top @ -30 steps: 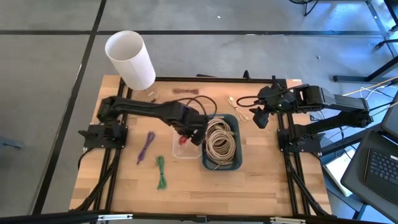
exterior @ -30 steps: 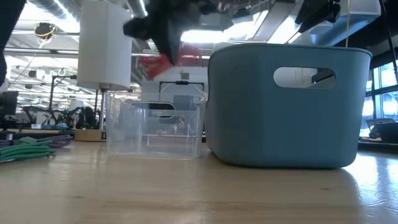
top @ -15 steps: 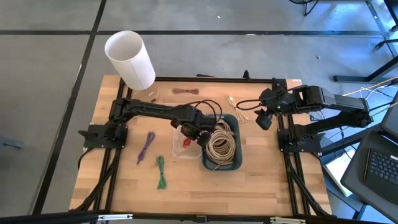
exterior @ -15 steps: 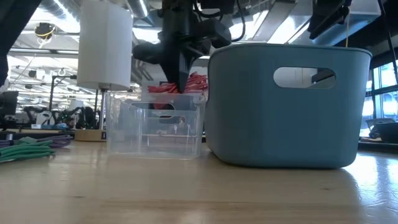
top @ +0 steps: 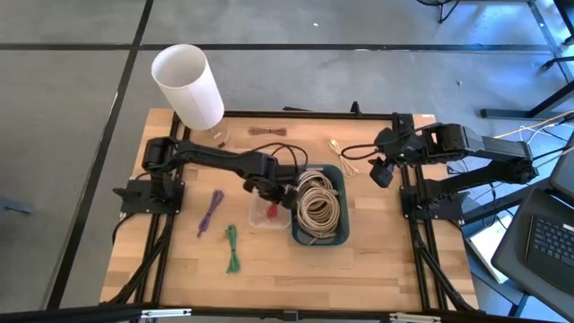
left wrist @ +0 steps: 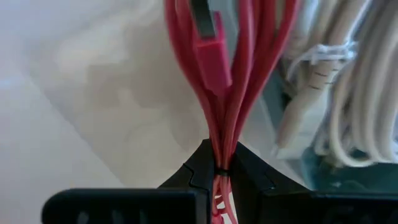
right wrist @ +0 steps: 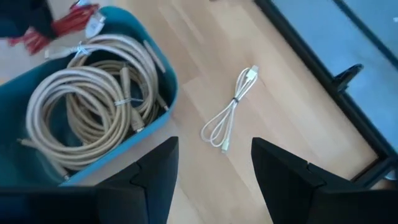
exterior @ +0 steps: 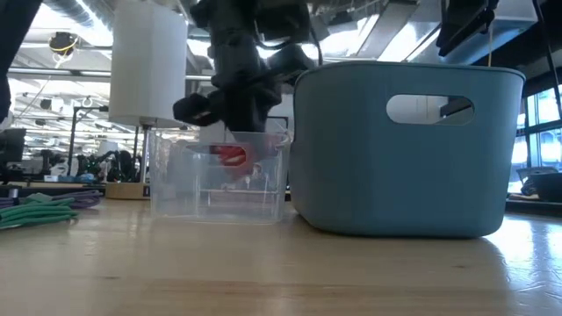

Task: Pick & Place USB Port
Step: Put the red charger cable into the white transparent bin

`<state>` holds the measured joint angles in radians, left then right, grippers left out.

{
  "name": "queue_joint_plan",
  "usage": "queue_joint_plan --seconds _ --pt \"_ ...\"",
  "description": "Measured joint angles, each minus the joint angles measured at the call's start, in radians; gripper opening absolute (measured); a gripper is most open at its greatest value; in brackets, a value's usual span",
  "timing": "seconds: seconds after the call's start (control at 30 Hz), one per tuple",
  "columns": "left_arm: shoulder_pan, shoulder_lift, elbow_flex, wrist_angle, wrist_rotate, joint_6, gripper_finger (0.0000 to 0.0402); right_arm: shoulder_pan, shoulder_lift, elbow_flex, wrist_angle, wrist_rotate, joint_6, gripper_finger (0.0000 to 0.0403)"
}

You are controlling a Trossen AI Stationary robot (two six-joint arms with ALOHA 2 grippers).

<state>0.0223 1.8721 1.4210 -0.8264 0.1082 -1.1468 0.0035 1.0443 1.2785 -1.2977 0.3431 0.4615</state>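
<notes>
My left gripper point(top: 273, 193) is shut on a bundled red USB cable point(left wrist: 217, 93) and points steeply down into a clear plastic box point(exterior: 219, 184). The box stands on the table against the left side of a teal bin point(exterior: 404, 158). In the low view the red cable point(exterior: 233, 156) shows through the box wall, below its rim and above its floor. My right gripper point(top: 381, 170) hovers open above the table's far right, holding nothing. My left gripper pinches several gathered strands of the red cable point(left wrist: 219, 155) between its two fingers, coming from above and pointing steeply down. The loops and a red USB plug point(left wrist: 211, 56) hang beyond the fingertips, inside the clear box and above its floor.
The teal bin point(top: 336, 235) holds coiled beige cables point(top: 316, 202). A small white cable point(right wrist: 231, 111) lies on the table beyond the bin. A purple cable point(top: 212, 212) and a green one point(top: 232, 247) lie at the left. A white cylinder point(top: 188, 85) stands at the far left corner.
My left gripper has come down with the red cable from above the clear box into it, tipping more steeply downward. The cable now hangs inside the box, below its rim.
</notes>
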Motion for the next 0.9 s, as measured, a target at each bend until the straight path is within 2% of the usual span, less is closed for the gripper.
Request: queue_joint_plan --seconds 0.27,0.6,0.9 --pt "0.000 0.012 -0.053 -0.001 0.061 -0.007 0.0023 0.000 0.000 0.000 0.005 0.015 0.003 0.0206" --pt "0.014 0.013 -0.141 0.049 0.070 -0.003 0.0023 0.000 0.000 0.000 0.015 0.015 0.006 0.0206" --pt "0.027 0.012 -0.157 0.075 0.067 0.004 0.0023 0.000 0.000 0.000 0.037 0.015 0.004 0.0206"
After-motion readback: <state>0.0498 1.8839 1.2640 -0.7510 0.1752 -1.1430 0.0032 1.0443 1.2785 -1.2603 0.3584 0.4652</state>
